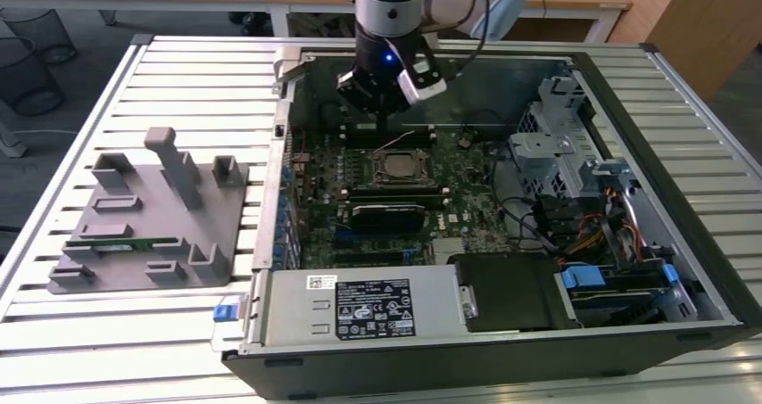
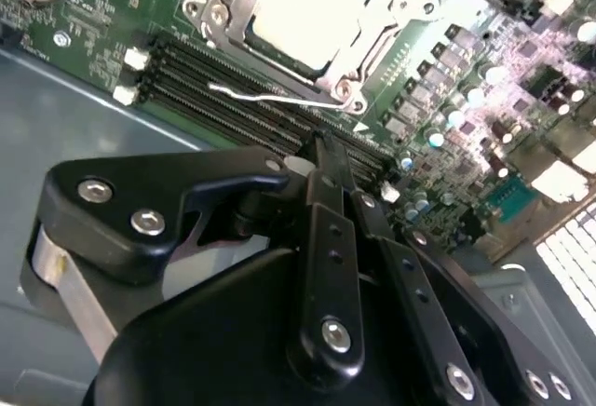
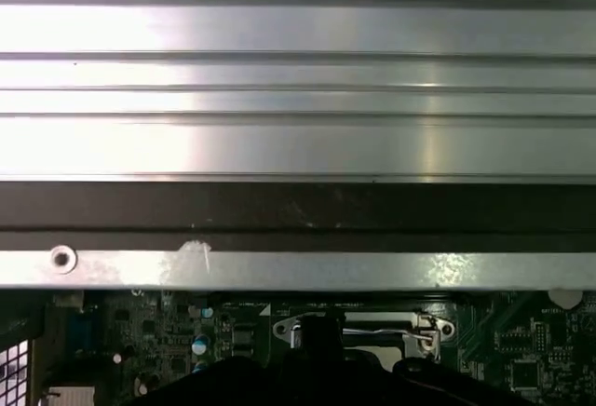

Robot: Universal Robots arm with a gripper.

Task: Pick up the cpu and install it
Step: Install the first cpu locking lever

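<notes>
The cpu (image 2: 303, 1), a flat square with a shiny silver top, lies in the motherboard socket (image 1: 397, 166) inside the open computer case. A thin wire lever (image 2: 270, 99) stands beside the socket frame. In the exterior view my gripper (image 1: 381, 117) hangs just behind the socket, above the memory slots. In the second wrist view its black fingers (image 2: 319, 141) meet at the tips with nothing between them, a short way from the cpu. The first wrist view has the gripper (image 3: 321, 336) dark in front of the socket frame (image 3: 372, 327).
The case wall (image 1: 280, 154) rises around the board. A power supply (image 1: 357, 306) fills the case front and a drive cage (image 1: 559, 145) stands at the exterior view's right. A grey fixture (image 1: 155, 217) holding a green memory stick (image 1: 131, 242) sits on the slatted table.
</notes>
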